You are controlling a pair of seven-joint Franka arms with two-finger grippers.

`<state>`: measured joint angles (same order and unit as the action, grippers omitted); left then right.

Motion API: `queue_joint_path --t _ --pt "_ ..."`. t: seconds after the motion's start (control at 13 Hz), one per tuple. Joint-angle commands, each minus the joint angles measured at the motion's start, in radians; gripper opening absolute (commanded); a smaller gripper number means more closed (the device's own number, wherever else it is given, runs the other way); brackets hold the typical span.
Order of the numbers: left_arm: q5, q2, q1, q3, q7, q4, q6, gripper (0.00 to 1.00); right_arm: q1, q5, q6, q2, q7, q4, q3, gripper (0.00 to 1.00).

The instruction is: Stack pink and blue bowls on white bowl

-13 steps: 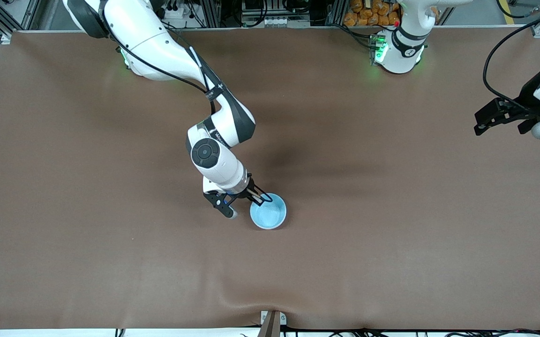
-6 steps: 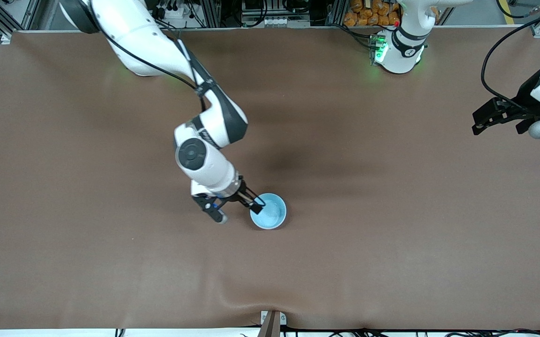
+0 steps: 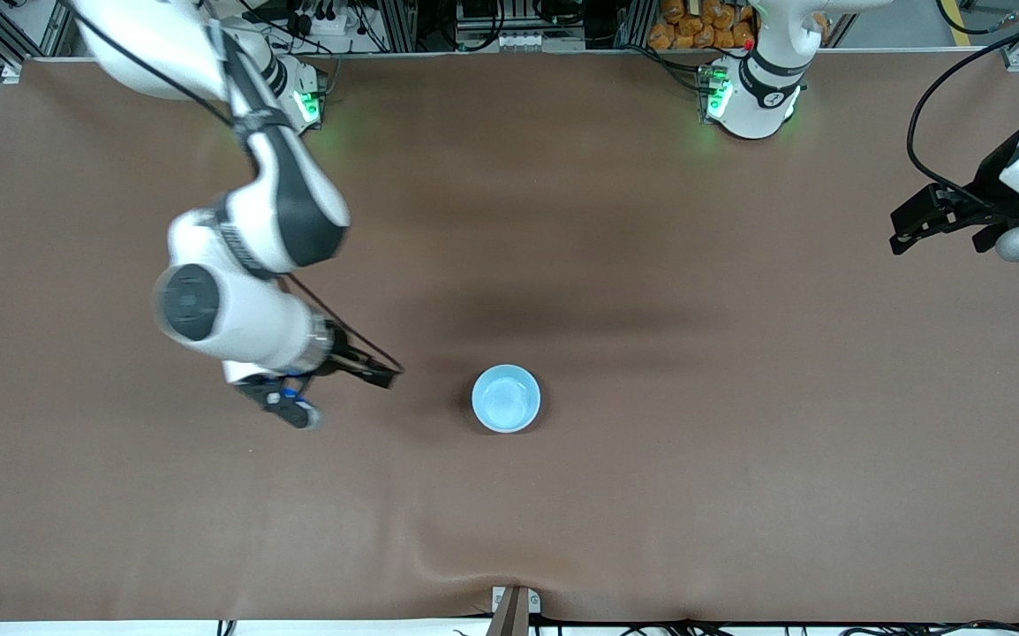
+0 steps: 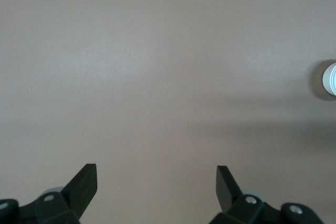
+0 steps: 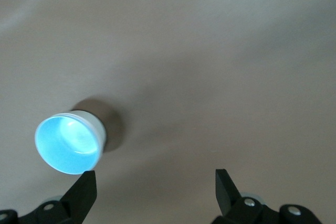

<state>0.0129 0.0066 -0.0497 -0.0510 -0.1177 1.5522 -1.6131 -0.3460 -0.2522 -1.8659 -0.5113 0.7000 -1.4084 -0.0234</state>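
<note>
The right gripper [image 3: 346,384], jaws spread, had released the blue bowl [image 3: 506,398] mid-frame and withdrawn; stacking looked finished; left gripper [image 3: 938,221] waited, spread

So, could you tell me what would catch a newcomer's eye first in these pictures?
The light blue bowl stands out, sitting upright near the middle of the brown table; only its blue inside shows from above, with a white rim in the right wrist view. The right gripper hangs open and empty over the cloth beside it, toward the right arm's end. The left gripper waits open over the left arm's end of the table.
</note>
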Motion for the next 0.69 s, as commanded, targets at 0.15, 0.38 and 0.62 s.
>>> queue_joint_path --t 0.15,0.38,0.62 --pt "0.004 -0.010 0.005 -0.006 0.001 -0.003 0.015 1.00 0.194 0.008 0.070 0.206 -0.394 -0.223 0.020 1.00" --pt "0.004 -0.008 0.005 -0.006 0.000 -0.003 0.015 1.00 0.278 0.011 0.089 0.341 -0.603 -0.332 0.019 1.00" --pt "0.004 -0.008 0.004 -0.006 -0.002 -0.003 0.015 1.00 0.318 0.147 0.134 0.440 -0.686 -0.334 0.020 1.00"
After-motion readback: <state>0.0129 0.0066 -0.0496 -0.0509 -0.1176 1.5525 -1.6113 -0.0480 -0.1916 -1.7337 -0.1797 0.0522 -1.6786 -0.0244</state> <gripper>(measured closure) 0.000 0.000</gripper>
